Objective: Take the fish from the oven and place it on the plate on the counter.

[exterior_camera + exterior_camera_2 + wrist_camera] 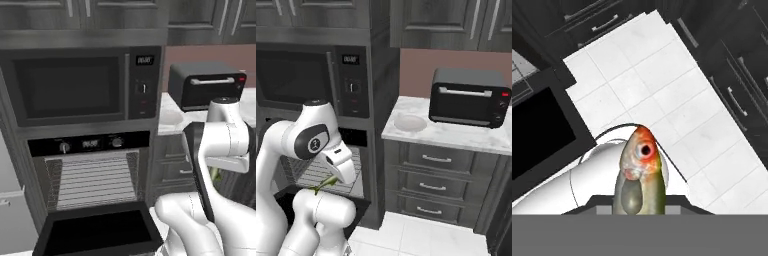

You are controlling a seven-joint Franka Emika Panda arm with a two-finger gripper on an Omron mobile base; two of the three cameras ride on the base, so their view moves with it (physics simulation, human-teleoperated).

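A: Where is the fish (639, 175)?
B: In the hand view it stands at six o'clock, head up — orange crown, round eye, olive body; the white floor tiles (677, 100) lie behind it; in the right base view an olive sliver of it (326, 184) shows under the gripper (338, 181).
A: And the fingers?
B: Clenched on the fish, as far as I can tell; the tips themselves are hidden by its body.
A: The oven (92, 187)?
B: Its door (97, 231) hangs open at seven o'clock in the left base view; silver racks (92, 181) sit inside.
A: The plate (409, 122)?
B: On the counter (456, 135) — at nine o'clock of the black toaster oven (468, 97), just beside it.
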